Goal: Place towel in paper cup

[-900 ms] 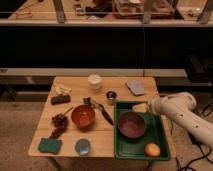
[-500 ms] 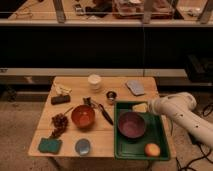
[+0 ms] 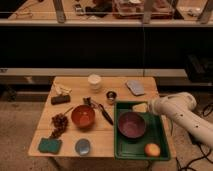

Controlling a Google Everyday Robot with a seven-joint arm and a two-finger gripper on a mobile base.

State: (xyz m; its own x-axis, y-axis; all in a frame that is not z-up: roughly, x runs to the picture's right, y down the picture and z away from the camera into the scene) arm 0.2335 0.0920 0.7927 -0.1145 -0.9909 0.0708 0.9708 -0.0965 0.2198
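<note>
As you read the wooden table (image 3: 75,82) from its left edge, you have: a teal-green square pad (image 3: 49,145) at the near corner; a dark clustered item (image 3: 59,122) behind it; a round blue-grey disc (image 3: 83,147); an orange-red bowl (image 3: 83,116); the short cream-white ridged paper cup (image 3: 94,81), upright at the far edge; a small shiny dark metal cup (image 3: 111,95); a green rectangular tray (image 3: 140,157) holding a purple bowl (image 3: 132,124) and an orange-yellow round fruit (image 3: 152,149); the small grey-blue rectangular towel (image 3: 135,87), flat on the table just beyond the tray, well apart from the paper cup. The gripper (image 3: 150,106), at the end of the white arm (image 3: 182,115), sits over the tray's far right corner; you cannot tell its state.
</note>
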